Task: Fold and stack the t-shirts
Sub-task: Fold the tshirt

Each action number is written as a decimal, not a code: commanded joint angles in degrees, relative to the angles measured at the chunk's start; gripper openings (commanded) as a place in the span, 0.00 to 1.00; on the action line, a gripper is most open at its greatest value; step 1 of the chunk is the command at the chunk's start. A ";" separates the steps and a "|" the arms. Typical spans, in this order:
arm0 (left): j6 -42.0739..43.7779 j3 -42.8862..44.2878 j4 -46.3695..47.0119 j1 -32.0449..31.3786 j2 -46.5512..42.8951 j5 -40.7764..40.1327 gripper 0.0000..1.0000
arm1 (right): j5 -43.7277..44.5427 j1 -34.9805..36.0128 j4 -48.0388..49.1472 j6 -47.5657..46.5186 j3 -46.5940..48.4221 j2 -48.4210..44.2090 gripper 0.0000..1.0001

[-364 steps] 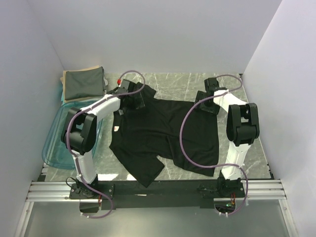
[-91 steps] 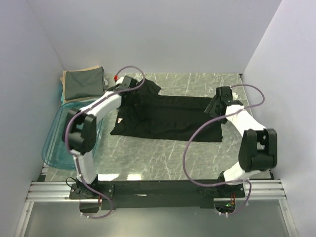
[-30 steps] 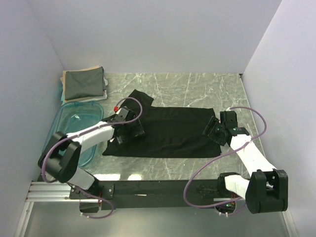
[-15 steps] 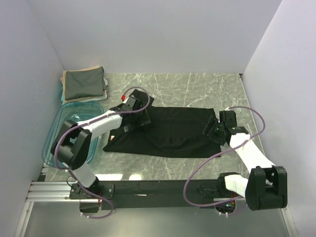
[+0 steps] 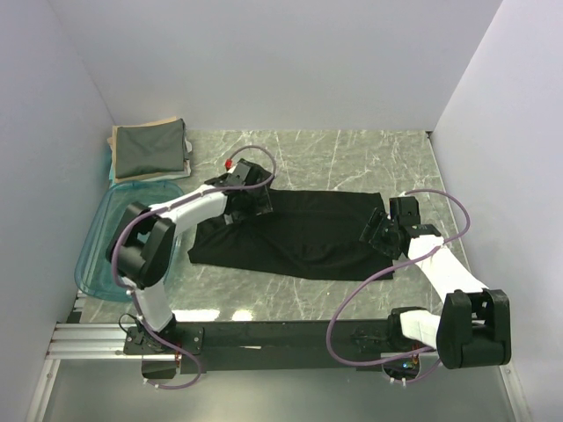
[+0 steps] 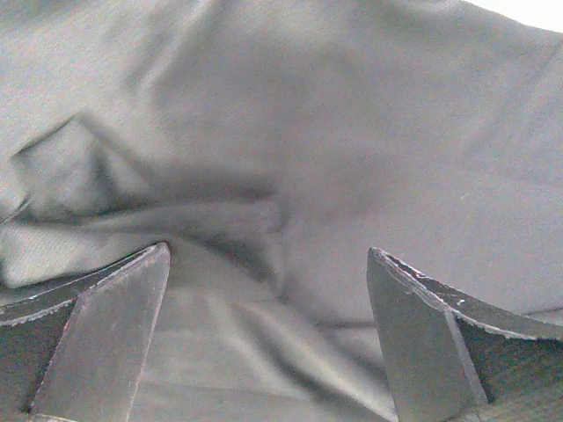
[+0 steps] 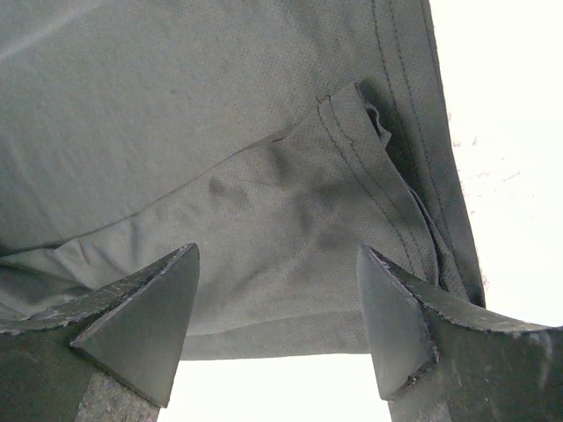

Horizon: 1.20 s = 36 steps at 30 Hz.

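Up on the top cam: black t-shirt (image 5: 299, 239) lay folded in a long strip mid table (image 5: 352, 158). L gripper (image 5: 249, 200) was over its left end, R gripper (image 5: 384, 230) at its right end. Back left, a grey-green shirt (image 5: 148, 149) sat folded on a tan shirt (image 5: 145, 127), behind the blue tub (image 5: 95, 255).

Left wrist cam: fingers (image 6: 97, 334) spread wide w/ nothing pinched, wrinkly black cloth under them.

Right wrist cam: fingers (image 7: 141, 325) apart too, grabbing nothing. Shirt's stitched hem corner lay below, next to bare white table.
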 commanded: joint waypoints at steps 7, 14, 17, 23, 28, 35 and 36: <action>-4.35 -16.38 -7.11 -0.05 -18.79 -6.28 0.99 | 1.23 0.22 -0.46 -0.78 -0.43 -1.88 0.79; -9.02 -26.14 -9.23 0.04 -28.48 -10.16 0.99 | 2.20 0.22 -0.81 -0.43 -1.23 -3.11 0.79; -9.46 -27.82 -6.33 0.74 -29.37 -9.55 0.99 | 2.38 0.22 -0.64 -0.43 -1.40 -3.37 0.79; -11.46 -25.28 -7.37 3.03 -25.77 -11.28 0.99 | 2.55 0.22 -0.29 0.10 -2.28 -3.28 0.79; -11.92 -26.50 -7.65 4.08 -30.59 -9.29 1.00 | 2.38 0.22 0.07 0.54 -3.60 -3.02 0.79; -11.04 -24.14 -0.97 4.17 -29.20 -8.14 0.99 | 2.55 0.22 -0.11 0.71 -3.33 -3.98 0.79; -10.78 -23.87 0.34 4.26 -26.93 -7.88 0.99 | 2.55 0.14 -0.02 0.80 -3.51 -4.16 0.79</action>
